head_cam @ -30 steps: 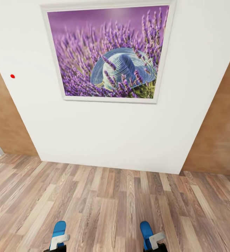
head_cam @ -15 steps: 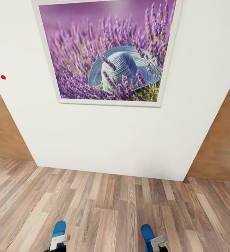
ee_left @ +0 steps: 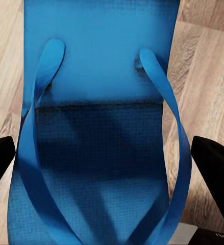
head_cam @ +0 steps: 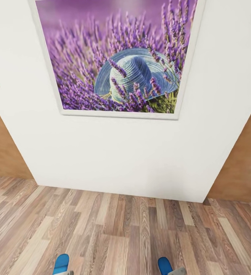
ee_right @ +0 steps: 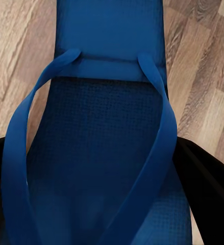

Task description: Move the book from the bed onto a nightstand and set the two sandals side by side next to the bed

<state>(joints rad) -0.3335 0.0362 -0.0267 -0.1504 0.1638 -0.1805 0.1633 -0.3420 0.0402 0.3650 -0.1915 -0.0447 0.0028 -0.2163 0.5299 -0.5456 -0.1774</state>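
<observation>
Two bright blue flat sandals are showing. In the left wrist view the left sandal, with its blue straps, is lying between the two black fingers of the left gripper, which is grasping it. The right sandal is sitting likewise, clamped in the right gripper. In the head view their blue tips are hanging over the wood-plank floor, facing a white wall with a lavender picture.

A: Both sandals get clipped by the head view's bottom edge: just the blue heel of the left sandal and the right sandal shows.

B: And the picture?

A: Its top runs off the frame. The black fingers are cropped too.
</observation>
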